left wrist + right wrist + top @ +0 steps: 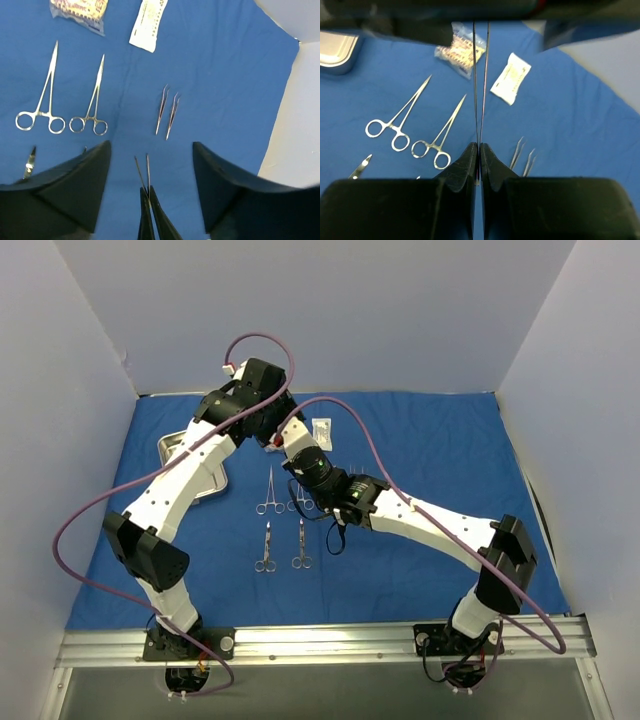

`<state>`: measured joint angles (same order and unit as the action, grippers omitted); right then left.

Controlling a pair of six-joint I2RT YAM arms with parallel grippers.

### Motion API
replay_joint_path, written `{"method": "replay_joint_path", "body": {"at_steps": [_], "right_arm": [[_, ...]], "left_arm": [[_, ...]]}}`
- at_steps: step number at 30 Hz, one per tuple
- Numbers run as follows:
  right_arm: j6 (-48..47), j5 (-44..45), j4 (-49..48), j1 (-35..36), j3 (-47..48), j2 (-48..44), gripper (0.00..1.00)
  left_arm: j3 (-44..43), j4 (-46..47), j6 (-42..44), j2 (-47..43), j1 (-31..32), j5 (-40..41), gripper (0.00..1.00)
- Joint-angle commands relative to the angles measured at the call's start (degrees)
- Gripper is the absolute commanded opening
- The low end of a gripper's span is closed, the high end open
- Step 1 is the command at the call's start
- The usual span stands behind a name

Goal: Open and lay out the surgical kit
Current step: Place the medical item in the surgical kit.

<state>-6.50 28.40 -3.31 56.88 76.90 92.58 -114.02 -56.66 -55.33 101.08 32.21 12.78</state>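
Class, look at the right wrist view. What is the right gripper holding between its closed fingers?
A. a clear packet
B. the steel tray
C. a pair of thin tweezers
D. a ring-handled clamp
C: the right gripper is shut on thin tweezers, whose two prongs stick out past its fingertips.

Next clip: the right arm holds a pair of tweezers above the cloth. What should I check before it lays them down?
1. Right gripper shut on the held tweezers: ok.
2. Left gripper fingers apart, clear of them: ok.
3. Bare blue cloth beside the laid tweezers: ok.
4. Four scissor-like instruments lying flat, out of the path: ok.
5. Both packets laid out: ok.
6. Tray emptied: cannot tell, mostly hidden.
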Motion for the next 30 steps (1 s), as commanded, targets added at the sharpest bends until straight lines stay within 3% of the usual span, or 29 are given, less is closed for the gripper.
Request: {"method": "replay_joint_path", "body": {"at_steps": [1,2,3,4,5,10,18,22,30], "right_arm": [[4.21,-1.85,1.46,-1.94,-1.84,-1.69,0.0],[5.09,-3.6,1.9,-2.65,-2.28,-2.22,0.0],[6.49,-4.49,2.17,-3.35,-2.81,-2.48,0.0],[7.37,-5.37,2.34,-5.1,-3.94,-2.75,0.0],[8.77,-6.16,2.95,-6.07,-4.48,-3.19,0.0],[14.76,-12.31,6.38,-13.01,-7.2,-3.98,0.0],[23.11,-17.41,14.56,-25.22,-6.33,0.41,0.0],[25.92,-18.82,15.7,-28.23,-6.33,4.09,0.0],[28.65,-21.72,13.07,-32.27,-8.17,8.41,0.0]], "left_arm": [[1.25,5.76,0.66,-4.3,-2.23,-0.82,0.78],[1.86,6.65,1.01,-4.74,-2.84,-1.0,0.84],[2.48,7.61,2.06,-5.27,-4.16,-1.17,0.95],[3.88,9.54,2.77,-6.49,-4.87,-1.43,0.98],[4.59,10.34,3.29,-7.03,-5.57,-1.18,0.94],[11.43,18.06,10.49,-13.69,-12.24,-2.12,0.94],[32.33,30.54,28.24,-26.01,-17.35,-3.11,0.94],[38.07,31.7,30.37,-30.23,-18.67,-2.67,0.94],[40.98,31.0,31.86,-30.5,-19.55,-2.58,0.94]]}}
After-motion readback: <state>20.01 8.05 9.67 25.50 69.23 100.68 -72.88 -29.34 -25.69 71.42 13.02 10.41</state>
